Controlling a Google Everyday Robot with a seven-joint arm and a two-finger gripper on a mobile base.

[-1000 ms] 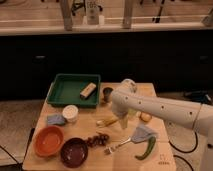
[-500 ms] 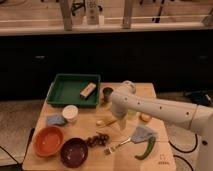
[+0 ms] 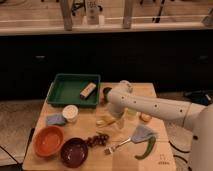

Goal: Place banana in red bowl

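1. Only the arm has moved: it has edged slightly left and lower, and everything on the desk (image 3: 82, 125) lies where it did.
2. The gripper (image 3: 118, 121) hangs at mid-desk, just beside the banana (image 3: 105, 120); its jaws are spread wide with nothing in them.
3. The banana lies flat on the desk, right of the white cup (image 3: 70, 112) and above the purple bowl (image 3: 74, 151).
4. The red bowl (image 3: 49, 141) sits empty at the front left corner, well apart from the banana.
5. Judged from this, the task is in its early reach: grasping, lifting, carrying to the bowl and releasing are all left.
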